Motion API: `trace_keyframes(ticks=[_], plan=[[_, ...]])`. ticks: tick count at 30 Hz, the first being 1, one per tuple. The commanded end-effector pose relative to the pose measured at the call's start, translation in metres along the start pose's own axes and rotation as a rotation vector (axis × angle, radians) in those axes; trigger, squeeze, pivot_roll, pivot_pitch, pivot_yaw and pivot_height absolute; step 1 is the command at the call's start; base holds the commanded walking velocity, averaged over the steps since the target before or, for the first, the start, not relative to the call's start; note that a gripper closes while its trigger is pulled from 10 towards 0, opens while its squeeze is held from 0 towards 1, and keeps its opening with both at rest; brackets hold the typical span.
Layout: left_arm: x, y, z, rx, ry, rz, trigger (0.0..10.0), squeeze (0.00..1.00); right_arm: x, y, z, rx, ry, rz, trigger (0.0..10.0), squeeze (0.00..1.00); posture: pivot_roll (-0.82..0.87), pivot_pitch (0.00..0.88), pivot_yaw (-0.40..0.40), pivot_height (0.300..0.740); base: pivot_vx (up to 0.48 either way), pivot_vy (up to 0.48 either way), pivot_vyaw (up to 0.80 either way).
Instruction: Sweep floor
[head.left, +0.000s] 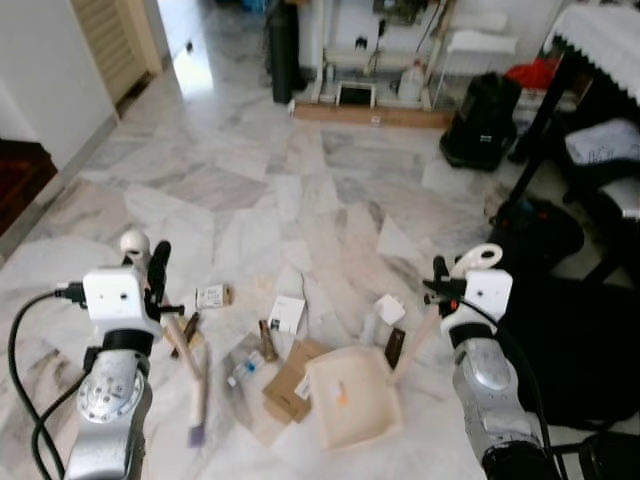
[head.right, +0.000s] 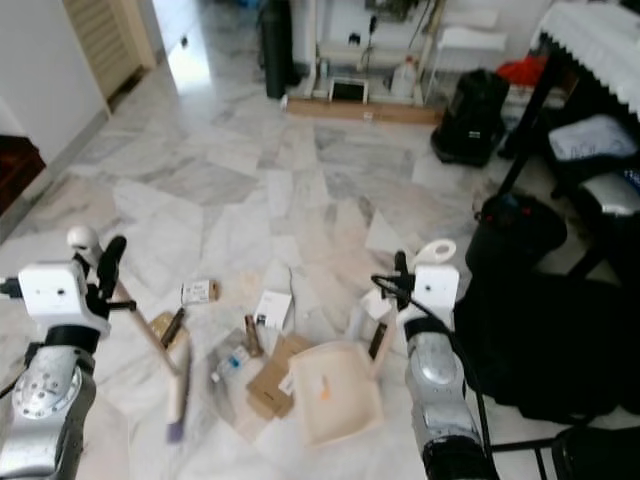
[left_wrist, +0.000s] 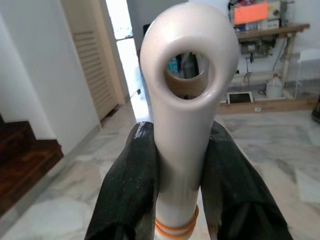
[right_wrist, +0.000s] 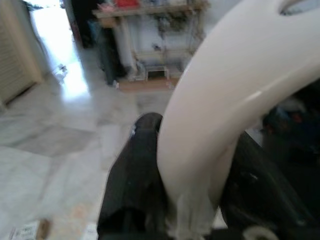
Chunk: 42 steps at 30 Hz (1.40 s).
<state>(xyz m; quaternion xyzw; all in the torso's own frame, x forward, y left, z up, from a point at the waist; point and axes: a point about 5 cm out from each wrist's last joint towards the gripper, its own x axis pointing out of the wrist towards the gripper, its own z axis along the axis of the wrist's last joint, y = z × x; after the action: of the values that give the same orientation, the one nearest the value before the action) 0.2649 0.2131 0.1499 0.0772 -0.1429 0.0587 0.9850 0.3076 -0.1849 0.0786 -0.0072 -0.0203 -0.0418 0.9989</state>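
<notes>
My left gripper (head.left: 150, 262) is shut on the cream handle (left_wrist: 184, 80) of a small broom, whose brush head (head.left: 198, 405) rests on the marble floor by my left arm. A cream dustpan (head.left: 352, 402) lies on the floor in front of me. Its looped handle (head.left: 478, 258) is held by my right gripper (head.left: 448, 278), which is shut on it. Between broom and dustpan lies litter: brown cardboard pieces (head.left: 288, 378), a white paper (head.left: 287, 312), a small box (head.left: 212, 296), a small bottle (head.left: 268, 340) and a clear wrapper (head.left: 243, 370).
A black bag (head.left: 484, 120) and dark furniture (head.left: 590, 170) with a second black bag (head.left: 545, 235) crowd the right side. A low shelf unit (head.left: 370, 95) and a black cylinder (head.left: 283, 50) stand at the back. A dark step (head.left: 20, 175) is at the left.
</notes>
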Motion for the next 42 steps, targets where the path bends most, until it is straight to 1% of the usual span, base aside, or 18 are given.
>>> trace_keyframes(ticks=[1, 5, 9, 10, 12, 14, 17, 20, 22, 28, 33, 34, 38, 42], plan=[[0.006, 0.000, 0.016, -0.011, -0.075, -0.008, 10.0, 0.00, 0.005, -0.003, 0.009, -0.011, -0.041, -0.012, 10.0, 0.00, -0.03, 0.097, 0.010, 0.740, 0.000, 0.000, 0.00], [0.010, -0.002, 0.022, -0.033, -0.100, -0.027, 10.0, 0.00, 0.005, -0.003, 0.010, -0.011, -0.042, -0.018, 10.0, 0.00, -0.03, 0.100, 0.011, 0.740, 0.000, 0.000, 0.00], [0.012, -0.005, 0.024, -0.057, -0.100, -0.061, 10.0, 0.00, 0.005, -0.004, 0.011, -0.015, -0.051, -0.026, 10.0, 0.00, -0.03, 0.100, 0.011, 0.740, 0.000, 0.000, 0.00], [0.014, -0.009, 0.025, -0.088, -0.096, -0.100, 10.0, 0.00, 0.005, -0.005, 0.011, -0.016, -0.053, -0.028, 10.0, 0.00, -0.04, 0.105, 0.012, 0.740, 0.000, 0.000, 0.00], [0.015, -0.013, 0.026, -0.113, -0.089, -0.137, 10.0, 0.00, 0.004, -0.005, 0.011, -0.016, -0.054, -0.029, 10.0, 0.00, -0.04, 0.105, 0.012, 0.740, 0.000, 0.000, 0.00], [0.016, -0.015, 0.026, -0.107, -0.083, -0.181, 10.0, 0.00, 0.003, -0.004, 0.011, -0.017, -0.052, -0.032, 10.0, 0.00, -0.04, 0.110, 0.014, 0.740, 0.000, 0.000, 0.00], [0.017, -0.016, 0.025, -0.113, -0.076, -0.205, 10.0, 0.00, 0.003, -0.004, 0.010, -0.017, -0.050, -0.032, 10.0, 0.00, -0.04, 0.110, 0.014, 0.740, 0.000, 0.000, 0.00], [0.017, -0.020, 0.021, -0.137, -0.042, -0.294, 10.0, 0.00, 0.002, -0.002, 0.009, -0.024, -0.049, -0.030, 10.0, 0.00, -0.04, 0.112, 0.015, 0.740, 0.000, 0.000, 0.00], [0.017, -0.019, 0.020, -0.132, -0.031, -0.310, 10.0, 0.00, 0.002, -0.002, 0.009, -0.023, -0.051, -0.033, 10.0, 0.00, -0.04, 0.118, 0.016, 0.740, 0.000, 0.000, 0.00], [0.022, -0.017, 0.020, -0.122, -0.040, -0.304, 10.0, 0.00, 0.001, -0.001, 0.007, -0.028, -0.044, -0.034, 10.0, 0.00, -0.04, 0.129, 0.016, 0.740, 0.000, 0.000, 0.00], [0.028, -0.014, 0.027, -0.112, -0.076, -0.283, 10.0, 0.00, 0.001, 0.000, 0.007, -0.028, -0.045, -0.037, 10.0, 0.00, -0.04, 0.136, 0.016, 0.740, 0.000, 0.000, 0.00], [0.030, -0.012, 0.030, -0.090, -0.093, -0.269, 10.0, 0.00, 0.001, 0.000, 0.007, -0.027, -0.045, -0.038, 10.0, 0.00, -0.04, 0.139, 0.016, 0.740, 0.000, 0.000, 0.00], [0.031, -0.010, 0.034, -0.061, -0.116, -0.258, 10.0, 0.00, 0.002, 0.001, 0.006, -0.031, -0.046, -0.038, 10.0, 0.00, -0.04, 0.139, 0.016, 0.740, 0.000, 0.000, 0.00], [0.031, -0.007, 0.032, -0.037, -0.110, -0.254, 10.0, 0.00, 0.002, 0.002, 0.006, -0.042, -0.049, -0.038, 10.0, 0.00, -0.04, 0.144, 0.018, 0.740, 0.000, 0.000, 0.00]])
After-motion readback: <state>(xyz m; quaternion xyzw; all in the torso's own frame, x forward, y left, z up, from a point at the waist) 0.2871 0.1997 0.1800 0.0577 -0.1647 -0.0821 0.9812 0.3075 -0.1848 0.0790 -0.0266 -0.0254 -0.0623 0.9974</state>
